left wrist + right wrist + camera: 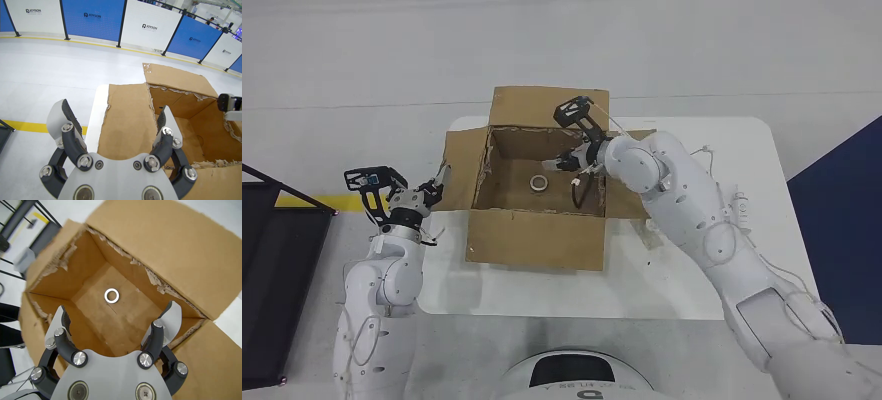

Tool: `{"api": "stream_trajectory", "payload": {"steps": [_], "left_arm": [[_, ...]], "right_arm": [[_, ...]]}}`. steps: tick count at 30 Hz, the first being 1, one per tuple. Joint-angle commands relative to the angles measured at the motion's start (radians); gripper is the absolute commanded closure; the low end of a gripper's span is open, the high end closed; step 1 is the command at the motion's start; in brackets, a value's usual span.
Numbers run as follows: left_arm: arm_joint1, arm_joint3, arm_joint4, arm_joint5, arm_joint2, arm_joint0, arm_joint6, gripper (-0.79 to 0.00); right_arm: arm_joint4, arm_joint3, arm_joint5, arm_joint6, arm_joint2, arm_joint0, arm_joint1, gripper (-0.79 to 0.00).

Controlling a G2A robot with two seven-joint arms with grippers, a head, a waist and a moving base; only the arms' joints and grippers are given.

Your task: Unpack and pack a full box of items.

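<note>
White table (712,270) is carrying an open cardboard box (532,245), its flaps folding outward and their torn edges showing. Blue and white partition panels (94,20) are standing across the pale floor beyond. Inside the box, a small white ring (111,295), possibly a roll of tape, is lying flat on the bottom near the middle, apart from the walls. Right gripper (117,308) is hanging above the opening toward the box's right side, its fingers spread wide and gripping nothing. Left gripper (115,111) is hovering just beside the left flap (126,121), fingers likewise spread and empty; whether a fingertip is touching the cardboard is hard to tell.
</note>
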Motion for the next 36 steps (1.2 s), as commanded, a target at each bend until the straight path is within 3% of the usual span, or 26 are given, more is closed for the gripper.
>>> {"api": "stream_trajectory", "payload": {"steps": [1,4,10,15,21,29,36], "left_arm": [[0.000,0.000,0.000,0.000,0.000,0.000,0.000,-0.785],[0.000,0.000,0.000,0.000,0.000,0.000,0.000,-0.785],[0.000,0.000,0.000,0.000,0.000,0.000,0.000,-0.785],[0.000,0.000,0.000,0.000,0.000,0.000,0.000,-0.785],[0.000,0.000,0.000,0.000,0.000,0.000,0.000,-0.785],[0.000,0.000,0.000,0.000,0.000,0.000,0.000,-0.785],[0.000,0.000,0.000,0.000,0.000,0.000,0.000,-0.785]], "right_arm": [[0.013,0.065,0.009,-0.016,-0.050,0.039,-0.022,-0.545],[0.007,0.148,0.037,-0.023,-0.120,0.091,-0.058,-0.400],[0.018,0.326,0.005,-0.012,-0.261,0.177,-0.143,-0.360],[0.024,0.507,-0.041,-0.073,-0.328,0.229,-0.212,-0.339],[0.010,0.661,-0.037,-0.130,-0.377,0.265,-0.285,-0.200],[0.016,0.820,-0.085,-0.175,-0.410,0.286,-0.370,-0.311],[-0.007,0.913,-0.103,-0.253,-0.429,0.293,-0.427,-0.317]]}}
